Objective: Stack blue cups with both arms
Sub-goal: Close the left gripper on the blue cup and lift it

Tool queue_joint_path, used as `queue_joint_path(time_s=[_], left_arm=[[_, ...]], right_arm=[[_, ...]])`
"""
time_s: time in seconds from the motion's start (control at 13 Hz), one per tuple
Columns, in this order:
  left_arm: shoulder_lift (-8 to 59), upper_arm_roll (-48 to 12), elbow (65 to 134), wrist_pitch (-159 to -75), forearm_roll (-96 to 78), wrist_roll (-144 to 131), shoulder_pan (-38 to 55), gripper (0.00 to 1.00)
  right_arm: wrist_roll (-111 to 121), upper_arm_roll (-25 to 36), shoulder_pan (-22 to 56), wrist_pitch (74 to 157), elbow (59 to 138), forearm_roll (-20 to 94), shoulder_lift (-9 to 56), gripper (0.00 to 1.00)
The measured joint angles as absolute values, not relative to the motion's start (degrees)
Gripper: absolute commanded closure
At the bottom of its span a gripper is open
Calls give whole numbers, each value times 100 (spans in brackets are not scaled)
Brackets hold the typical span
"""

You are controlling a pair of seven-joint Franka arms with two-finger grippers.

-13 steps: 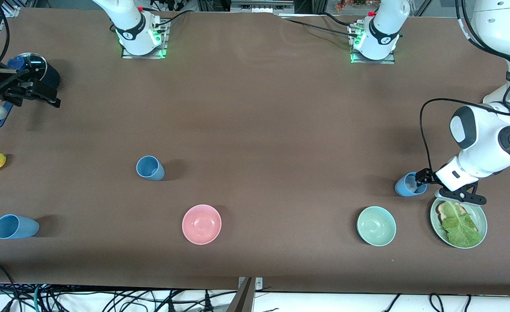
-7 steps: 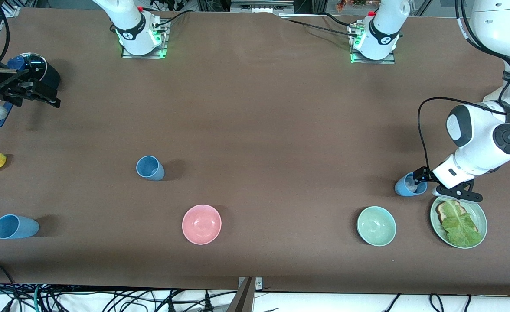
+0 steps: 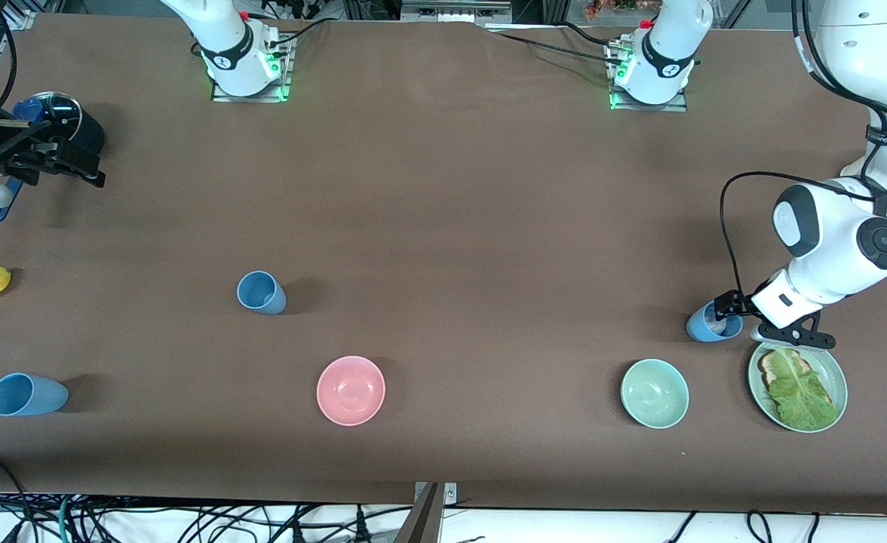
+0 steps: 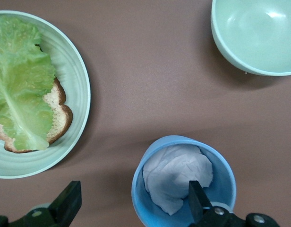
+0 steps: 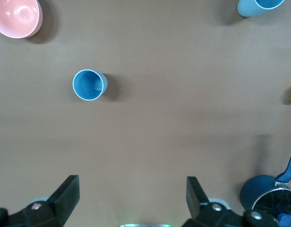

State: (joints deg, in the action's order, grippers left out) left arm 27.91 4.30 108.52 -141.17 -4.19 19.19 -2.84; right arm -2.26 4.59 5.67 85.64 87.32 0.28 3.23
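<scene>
Nearest the front camera, a blue cup [image 3: 27,394] stands at the right arm's end. Farther back, a 2nd cup [image 3: 261,292] stands upright. 3rd cup [image 4: 183,182], w/ white stuff inside, sits beside the plate [image 3: 834,379]; left gripper [image 4: 131,205] is wide open, one finger above the cup, gripping nothing. Right gripper [image 5: 131,196], by the saucepan [image 3: 62,121], is open, empty.

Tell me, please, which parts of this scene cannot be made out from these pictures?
- Cup under the left gripper: front view, its rim is hidden by the gripper.
- White lump inside that cup: left wrist view, unidentifiable.
- Saucepan: front view, partly covered by the right gripper.
- Bread: mostly under lettuce.
</scene>
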Motion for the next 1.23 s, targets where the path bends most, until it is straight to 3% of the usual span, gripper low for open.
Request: queue_joint_path(time_s=[0.46,0.54,0.69,0.77,0.92,1.0,1.23], left_arm=[[2993,450,10854,-14259,-434,1880,-300,3],[3025,450,10854,-14296,-435,1867,-300,10],[3078,450,10854,-14337,-436,1820,-300,35],[3090,450,10854,-14349,-436,1798,-300,50],[3101,448,10854,-14366,-436,1701,-298,88],[3102,441,10854,-14367,-437,1631,-296,100],[3102,427,10854,-14369,-437,1412,-286,100]], right_arm=[[-226,459,567,8564,8732,28,323,0],[-226,459,567,8564,8732,28,323,0],[-226,459,567,8564,8732,28,323,0],[-226,459,567,8564,8732,28,323,0],[-226,459,567,8564,8732,28,323,0],[-226,459,567,8564,8732,28,323,0],[-226,459,567,8564,8732,28,323,0]])
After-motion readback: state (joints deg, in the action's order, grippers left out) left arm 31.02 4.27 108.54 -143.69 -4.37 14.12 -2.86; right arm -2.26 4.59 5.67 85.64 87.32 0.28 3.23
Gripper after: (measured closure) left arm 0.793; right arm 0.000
